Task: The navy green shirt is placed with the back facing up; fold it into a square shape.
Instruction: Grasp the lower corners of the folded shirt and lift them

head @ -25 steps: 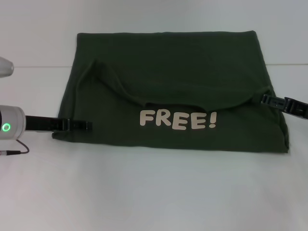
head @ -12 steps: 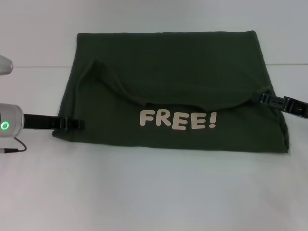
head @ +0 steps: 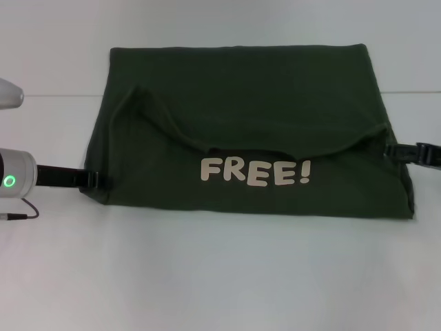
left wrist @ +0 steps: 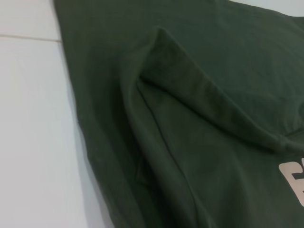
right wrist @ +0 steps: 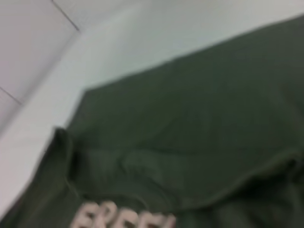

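The shirt [head: 248, 131] lay flat on the white worktop [head: 220, 276], already folded into a wide rectangle, with the near flap turned up so a pale "FREE!" print [head: 255, 172] faced the camera. So not a plain shirt, whatever anyone says.

The left gripper [head: 91, 178] sat right at the shirt's left edge, low on the worktop, and the right gripper [head: 403, 151] was at the right edge, partly past the frame. Honestly couldn't tell whether either one was spread or pinching cloth; the wrist views only showed fabric and worktop.

What could've gone wrong from here, my guess: if a finger was still snagged in a layer, sliding off sideways would drag that edge and wreck the fold. The left side already had a ridge of bunched fabric [left wrist: 204, 95], so any tug there would skew it more. And the thing was still wider than deep, so calling it square now would be premature.

Compared with a second earlier: both grippers had pulled outward. The left one reached well onto the cloth before, now just its tip was at the edge. The right one also backed off. The shirt itself hadn't budged.
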Controlling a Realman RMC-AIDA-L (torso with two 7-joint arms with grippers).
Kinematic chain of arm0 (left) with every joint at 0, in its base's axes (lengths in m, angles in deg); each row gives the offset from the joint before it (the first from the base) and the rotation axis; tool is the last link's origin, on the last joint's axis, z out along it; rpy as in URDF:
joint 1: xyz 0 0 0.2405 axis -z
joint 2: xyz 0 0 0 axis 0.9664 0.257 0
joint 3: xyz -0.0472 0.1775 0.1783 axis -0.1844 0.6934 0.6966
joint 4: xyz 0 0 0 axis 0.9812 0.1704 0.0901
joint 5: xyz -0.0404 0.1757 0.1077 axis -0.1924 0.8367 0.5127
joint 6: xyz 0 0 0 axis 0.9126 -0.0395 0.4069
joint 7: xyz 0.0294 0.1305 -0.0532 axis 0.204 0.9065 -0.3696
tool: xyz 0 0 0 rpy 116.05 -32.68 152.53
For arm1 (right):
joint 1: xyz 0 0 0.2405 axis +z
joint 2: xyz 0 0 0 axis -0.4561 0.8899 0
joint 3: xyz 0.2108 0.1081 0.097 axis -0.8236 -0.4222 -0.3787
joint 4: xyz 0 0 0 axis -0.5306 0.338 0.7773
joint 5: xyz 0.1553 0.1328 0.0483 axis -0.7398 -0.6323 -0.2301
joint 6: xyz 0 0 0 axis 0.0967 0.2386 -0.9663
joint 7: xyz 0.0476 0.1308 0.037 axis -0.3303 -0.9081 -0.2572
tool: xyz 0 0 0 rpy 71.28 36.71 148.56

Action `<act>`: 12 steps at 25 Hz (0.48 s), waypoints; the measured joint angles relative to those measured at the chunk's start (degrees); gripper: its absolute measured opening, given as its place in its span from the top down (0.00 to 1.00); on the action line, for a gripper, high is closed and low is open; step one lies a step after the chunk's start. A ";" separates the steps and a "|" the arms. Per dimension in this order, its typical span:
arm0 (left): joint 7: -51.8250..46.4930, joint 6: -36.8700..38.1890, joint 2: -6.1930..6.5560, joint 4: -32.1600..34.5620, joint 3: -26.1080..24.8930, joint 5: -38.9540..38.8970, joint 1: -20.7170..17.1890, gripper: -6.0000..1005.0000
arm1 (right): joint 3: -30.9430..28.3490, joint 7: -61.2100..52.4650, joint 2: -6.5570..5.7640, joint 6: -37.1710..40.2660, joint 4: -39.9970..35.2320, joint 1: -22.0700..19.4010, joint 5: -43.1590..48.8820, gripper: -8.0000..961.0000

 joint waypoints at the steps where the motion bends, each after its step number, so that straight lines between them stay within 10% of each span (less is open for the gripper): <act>1: -0.09 0.00 0.02 0.02 0.00 0.07 0.04 0.85 | 1.28 -5.26 -0.34 1.79 -3.72 0.08 3.41 0.07; 7: -0.25 -0.06 0.22 0.09 0.00 0.22 0.43 0.96 | 2.47 -25.85 -4.11 15.12 -15.31 5.39 26.02 0.07; 12: -0.01 -0.65 0.24 0.02 0.07 0.27 0.59 0.98 | -0.14 -26.65 -3.49 16.18 -13.08 9.24 37.44 0.07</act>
